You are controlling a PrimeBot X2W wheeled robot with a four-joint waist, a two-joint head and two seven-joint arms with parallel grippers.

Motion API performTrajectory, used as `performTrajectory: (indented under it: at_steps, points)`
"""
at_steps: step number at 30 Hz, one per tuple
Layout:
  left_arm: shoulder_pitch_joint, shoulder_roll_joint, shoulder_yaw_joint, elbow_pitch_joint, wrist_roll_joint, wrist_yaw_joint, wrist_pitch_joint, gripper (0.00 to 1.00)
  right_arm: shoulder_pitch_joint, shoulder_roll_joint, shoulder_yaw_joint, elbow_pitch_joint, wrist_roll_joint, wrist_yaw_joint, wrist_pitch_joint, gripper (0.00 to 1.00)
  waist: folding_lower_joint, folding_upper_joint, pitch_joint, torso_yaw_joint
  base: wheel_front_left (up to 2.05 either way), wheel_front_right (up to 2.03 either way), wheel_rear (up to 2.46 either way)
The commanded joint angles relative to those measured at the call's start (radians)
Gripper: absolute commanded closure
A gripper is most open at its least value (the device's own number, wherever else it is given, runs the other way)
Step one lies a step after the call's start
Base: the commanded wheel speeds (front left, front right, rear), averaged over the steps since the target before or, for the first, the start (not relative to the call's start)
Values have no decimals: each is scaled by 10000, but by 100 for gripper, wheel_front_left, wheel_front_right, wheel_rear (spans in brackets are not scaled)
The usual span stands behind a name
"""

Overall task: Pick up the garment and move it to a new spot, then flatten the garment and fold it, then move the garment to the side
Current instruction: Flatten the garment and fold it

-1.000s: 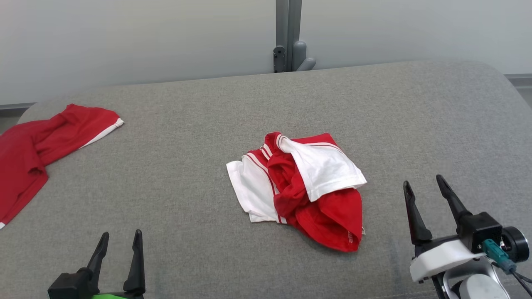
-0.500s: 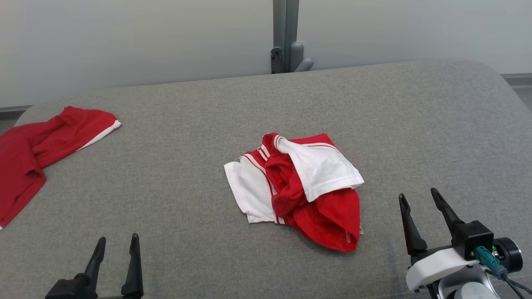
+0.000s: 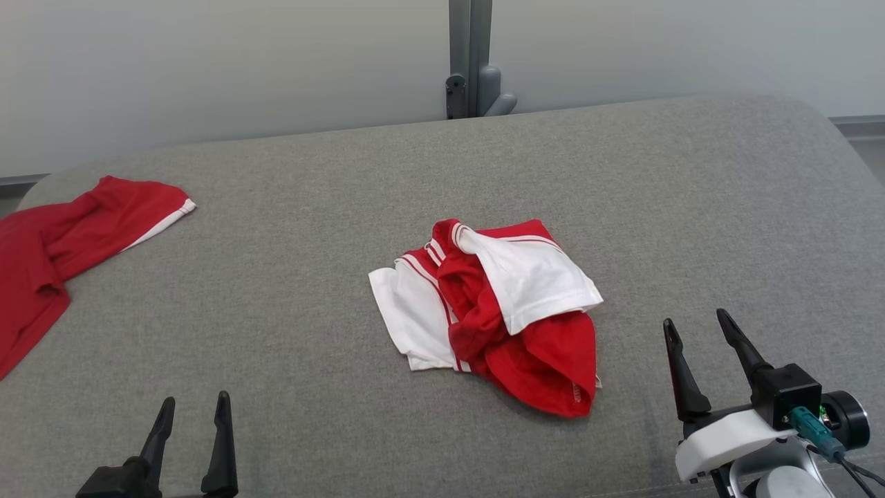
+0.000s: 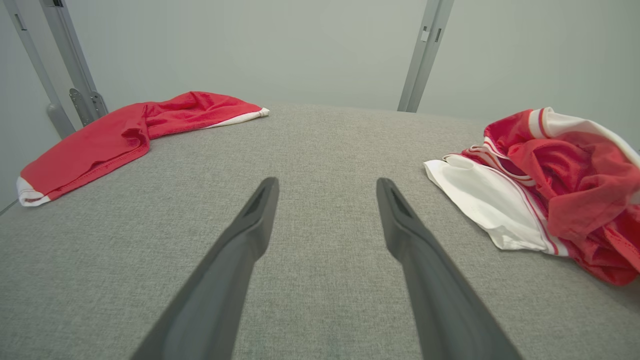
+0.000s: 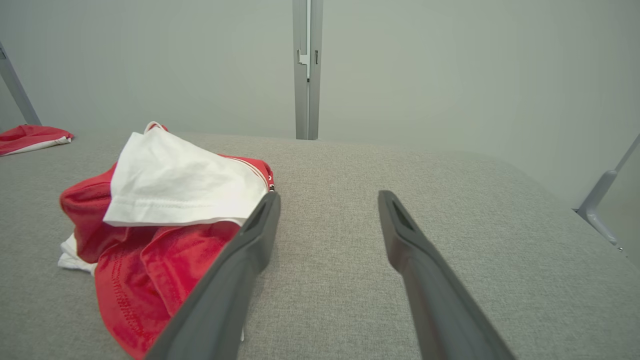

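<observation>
The garment is a crumpled red and white heap in the middle of the grey padded surface. Low at the left, my left gripper stands open and empty, well short of the heap. In the left wrist view the left gripper points at bare fabric, with the garment off to its right. My right gripper is open and empty, just right of the heap's near red corner. In the right wrist view the right gripper has the garment beside its left finger, apart from it.
A second red garment with white trim lies at the surface's far left edge, its end hanging over. A grey metal post stands behind the far edge against a pale wall. The surface rounds off at the right corner.
Both grippers have barely moved. The camera has shifted slightly. The garment lies as before.
</observation>
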Motion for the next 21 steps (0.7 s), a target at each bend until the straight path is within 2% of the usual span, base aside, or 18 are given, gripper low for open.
performTrajectory:
  at_steps: [1, 5, 10, 16, 21]
  points:
    - [-70, -22, 35, 22, 82, -25, -27, 0, -69, -48, 8, -12, -39, -3, -32, 0, 0, 107, 8, -9, 0, 0, 0]
    - [-137, -98, 51, 11, 145, -49, -25, 0, -134, -57, 84, -3, -15, -3, -32, 0, 0, 107, 105, -109, 0, 0, 0]
    - [-623, -277, -149, 141, -321, -75, -16, 0, -375, -108, 265, -36, 8, -3, -32, 0, 0, 107, 408, -419, 0, 0, 0]
    - [-1987, -145, -1210, 992, -1091, -75, 122, 0, -720, -155, 303, -162, -6, -3, -32, 0, 0, 107, 934, -973, 0, 0, 0]
    - [-3210, -142, -1978, 1952, -2046, -75, 898, 0, -914, -89, 299, -246, 2, -3, -32, 0, 0, 107, 1377, -1411, 0, 0, 0]
